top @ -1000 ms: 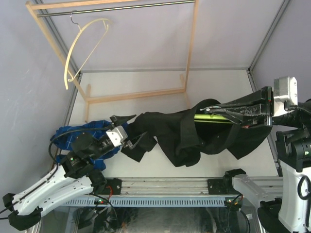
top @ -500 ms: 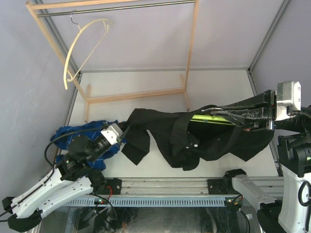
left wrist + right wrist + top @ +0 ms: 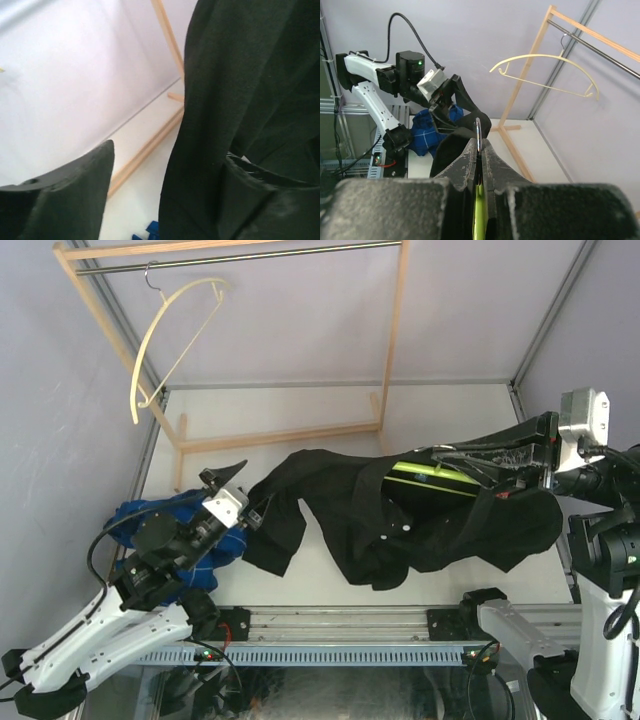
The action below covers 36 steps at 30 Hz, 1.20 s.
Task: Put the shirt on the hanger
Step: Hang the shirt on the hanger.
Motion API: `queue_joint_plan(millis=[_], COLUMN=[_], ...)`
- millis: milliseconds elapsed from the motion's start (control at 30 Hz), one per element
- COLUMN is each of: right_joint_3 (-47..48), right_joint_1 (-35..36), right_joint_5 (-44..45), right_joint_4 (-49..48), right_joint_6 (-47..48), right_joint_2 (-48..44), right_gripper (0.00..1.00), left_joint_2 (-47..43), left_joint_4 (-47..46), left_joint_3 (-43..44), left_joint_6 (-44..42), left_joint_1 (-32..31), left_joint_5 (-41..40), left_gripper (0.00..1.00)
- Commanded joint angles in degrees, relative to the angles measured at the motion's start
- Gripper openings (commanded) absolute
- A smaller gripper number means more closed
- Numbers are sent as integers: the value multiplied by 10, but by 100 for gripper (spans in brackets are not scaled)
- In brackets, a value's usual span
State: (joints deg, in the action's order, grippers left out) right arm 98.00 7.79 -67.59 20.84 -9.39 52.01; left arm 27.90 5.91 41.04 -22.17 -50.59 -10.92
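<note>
1. Presently grips the hanger [image 3: 432,473] by its silver hook in the right gripper [image 3: 478,144], fingers pressed together.
2. Carries the shirt [image 3: 350,510] draped over that hanger, sagging toward the table [image 3: 450,410].
3. Holds the left gripper [image 3: 245,493] spread wide at a sleeve, black cloth lying against one finger, unpinched.
4. Has the blue plaid shirt [image 3: 150,520] bunched beside the left arm.

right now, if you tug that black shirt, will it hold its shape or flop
Probably floppy: the shirt sags in folds off the hanger. Likely light, since that thin hanger carries it. It may slide off if tugged, being only draped.
</note>
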Motion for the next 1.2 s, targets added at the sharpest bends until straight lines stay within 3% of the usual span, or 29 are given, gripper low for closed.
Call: queue_joint_plan(millis=[0, 267, 567, 833, 1167], right_joint_3=[21, -38, -83, -105, -108], right_joint_1=[-4, 30, 220, 279, 314], right_joint_5=[50, 118, 223, 196, 170], right_joint_4=[29, 91, 126, 116, 111], right_joint_6=[42, 90, 178, 197, 206], right_joint_2=[16, 22, 26, 3, -4], right_gripper=[0, 0, 0, 0, 0], left_joint_2=[-19, -55, 67, 135, 167], left_joint_4=[12, 30, 104, 192, 181], left_joint_3=[28, 59, 197, 233, 233], left_joint_6=[-15, -21, -53, -98, -86], left_joint_1=[4, 4, 4, 4, 4], left_joint_5=[67, 193, 346, 393, 417], left_gripper=[81, 77, 72, 64, 63])
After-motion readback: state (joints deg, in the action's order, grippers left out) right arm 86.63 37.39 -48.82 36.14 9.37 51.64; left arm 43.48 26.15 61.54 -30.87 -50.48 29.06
